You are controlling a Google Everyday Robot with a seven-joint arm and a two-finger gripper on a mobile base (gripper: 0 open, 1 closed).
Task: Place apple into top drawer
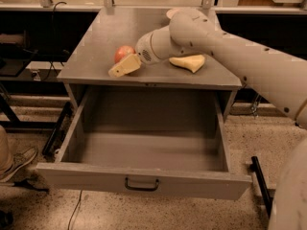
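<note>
The apple is small, round and red-orange, and sits on the grey cabinet top near its front left. My gripper reaches in from the right on the pale arm and lies right against the apple's front side, partly covering it. The top drawer is pulled fully open below, wide and deep, with nothing inside. Its dark metal handle is at the centre of the front panel.
A yellow curved sponge lies on the cabinet top just in front of the arm. A pale round object peeks out behind the arm at the back. A shoe shows on the floor at the left. Dark shelving runs behind.
</note>
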